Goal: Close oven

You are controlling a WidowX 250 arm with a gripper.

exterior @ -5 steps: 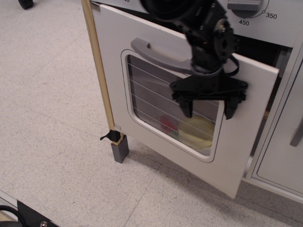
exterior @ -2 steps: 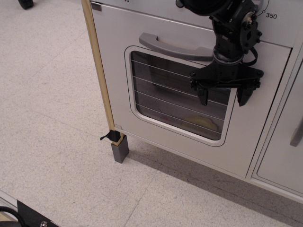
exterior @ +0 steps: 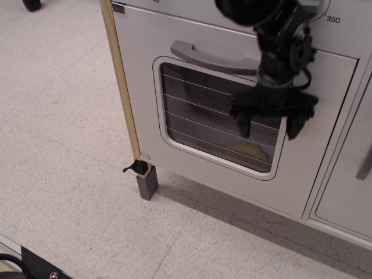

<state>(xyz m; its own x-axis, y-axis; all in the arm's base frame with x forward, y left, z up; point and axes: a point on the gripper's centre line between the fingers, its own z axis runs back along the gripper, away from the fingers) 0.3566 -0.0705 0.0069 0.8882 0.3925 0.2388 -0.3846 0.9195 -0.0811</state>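
One black gripper (exterior: 270,123) hangs with fingers spread wide, pointing down before the shut oven (exterior: 192,148) window, below its handle (exterior: 212,58).

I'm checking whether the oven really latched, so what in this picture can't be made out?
- Right part of the oven window and handle: covered by the gripper.
- Whether the gripper touches the door: cannot tell from this single view.
- Items inside: only faint yellowish shapes behind the glass, too dim to identify.
- Dial and cabinet door: cut off by the top and right edges.
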